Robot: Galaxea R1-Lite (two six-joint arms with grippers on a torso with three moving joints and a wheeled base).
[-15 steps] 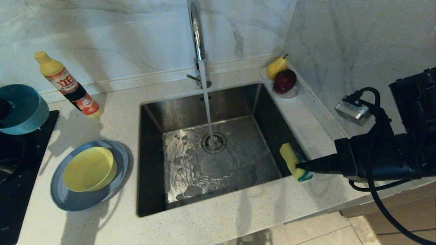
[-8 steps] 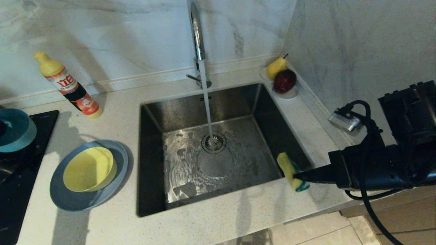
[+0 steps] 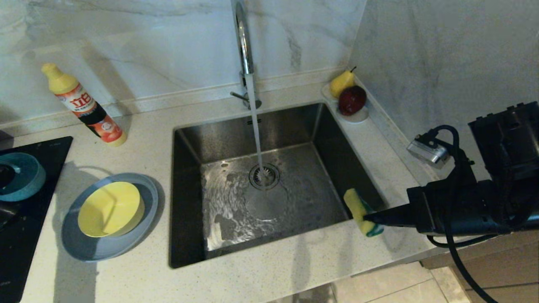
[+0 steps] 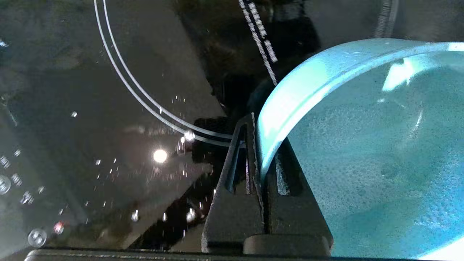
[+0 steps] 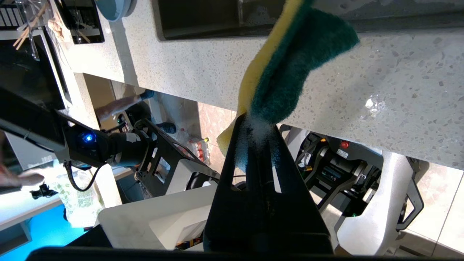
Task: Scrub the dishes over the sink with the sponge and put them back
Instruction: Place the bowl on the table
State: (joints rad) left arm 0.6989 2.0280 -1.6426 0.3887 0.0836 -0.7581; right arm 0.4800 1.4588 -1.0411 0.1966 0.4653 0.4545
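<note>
My left gripper [image 4: 258,145] is shut on the rim of the teal-blue bowl [image 4: 362,145]. In the head view this bowl [image 3: 19,176] sits low over the black cooktop at the far left. I cannot tell whether it touches the glass. The yellow bowl [image 3: 110,208] lies in the grey-blue plate [image 3: 84,248] on the counter left of the sink [image 3: 294,126]. My right gripper [image 3: 366,217] is shut on the sponge [image 3: 358,204] at the sink's near right corner. The sponge [image 5: 290,65] shows its green face and yellow foam beyond the gripper [image 5: 257,123].
Water runs from the chrome faucet [image 3: 241,38] onto the drain strainer [image 3: 264,176]. A detergent bottle [image 3: 84,105] stands behind the plate. A small white dish [image 3: 358,115] with a pear and an apple stands at the back right corner. The cooktop [image 3: 25,235] fills the left edge.
My left gripper has carried the teal-blue bowl down and to the left, over the cooktop. The right gripper with the sponge has shifted slightly left. Water still runs.
</note>
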